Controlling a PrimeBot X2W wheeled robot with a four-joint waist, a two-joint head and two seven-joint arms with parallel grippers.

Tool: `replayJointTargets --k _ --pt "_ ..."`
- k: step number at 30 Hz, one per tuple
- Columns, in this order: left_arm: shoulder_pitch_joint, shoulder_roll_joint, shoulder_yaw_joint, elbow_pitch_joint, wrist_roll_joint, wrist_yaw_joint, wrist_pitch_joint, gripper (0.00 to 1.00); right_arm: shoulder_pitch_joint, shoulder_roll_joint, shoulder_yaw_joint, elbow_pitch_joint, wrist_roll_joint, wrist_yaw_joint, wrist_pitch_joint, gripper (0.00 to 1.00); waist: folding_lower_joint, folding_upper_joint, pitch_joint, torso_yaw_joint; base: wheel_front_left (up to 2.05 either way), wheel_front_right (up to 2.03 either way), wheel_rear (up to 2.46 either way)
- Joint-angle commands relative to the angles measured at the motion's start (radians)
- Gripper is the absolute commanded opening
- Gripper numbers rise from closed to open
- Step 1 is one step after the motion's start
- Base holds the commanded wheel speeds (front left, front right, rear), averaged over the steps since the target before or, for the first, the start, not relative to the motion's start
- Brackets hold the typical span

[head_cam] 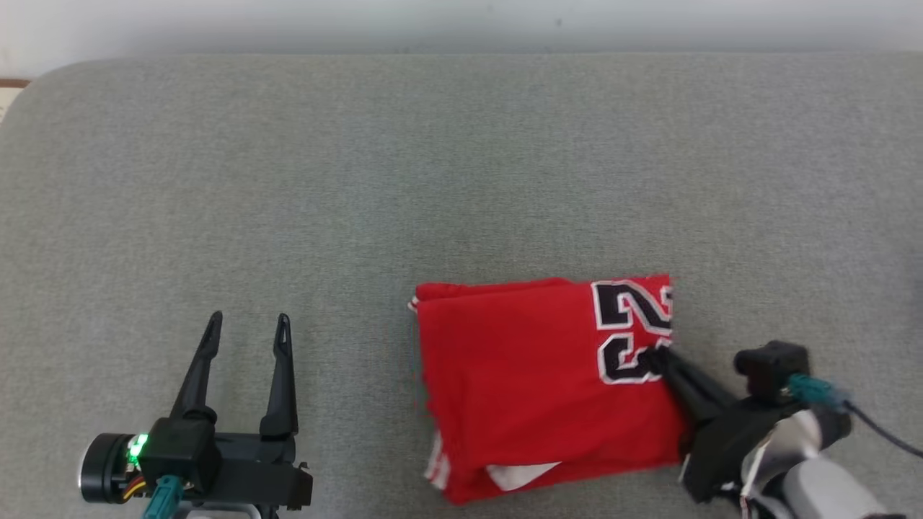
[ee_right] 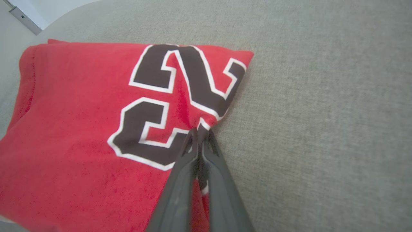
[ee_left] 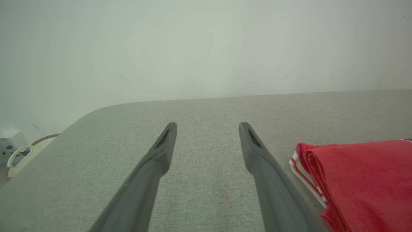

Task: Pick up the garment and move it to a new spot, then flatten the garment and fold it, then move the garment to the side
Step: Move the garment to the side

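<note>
The garment (head_cam: 533, 382) is a red jersey with black white-edged numbers, folded into a rough square on the grey padded surface, right of centre. My right gripper (head_cam: 660, 355) is shut on the garment's right edge, at the lower number. In the right wrist view the right gripper (ee_right: 200, 132) pinches a small ridge of the garment (ee_right: 80, 129) between its fingertips. My left gripper (head_cam: 249, 324) rests open at the lower left, well apart from the cloth, with nothing between its fingers. The left wrist view shows the left gripper (ee_left: 207, 129) open beside the garment's (ee_left: 363, 180) folded left edge.
The grey padded surface (head_cam: 461, 166) spreads wide behind and left of the garment, with a rounded far-left corner. A pale wall (ee_left: 206, 45) stands beyond its far edge. A small white object with a looped cable (ee_left: 13, 154) sits past the left corner.
</note>
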Motion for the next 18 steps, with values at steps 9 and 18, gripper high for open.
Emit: replayJointTargets --k 9,18 --pt "-0.012 0.022 0.015 -0.031 0.02 0.006 -0.006 1.0 0.017 -0.168 -0.076 -0.249 -0.175 -0.001 -0.013 0.0 -0.0001 -0.0001 0.027 -0.13 0.0 0.0 0.0" --pt "-0.056 0.053 0.001 -0.072 0.052 0.004 0.031 1.0 0.05 -0.272 -0.174 -0.372 -0.242 -0.001 0.01 0.0 -0.0001 -0.0001 0.084 -0.266 0.0 0.0 0.0"
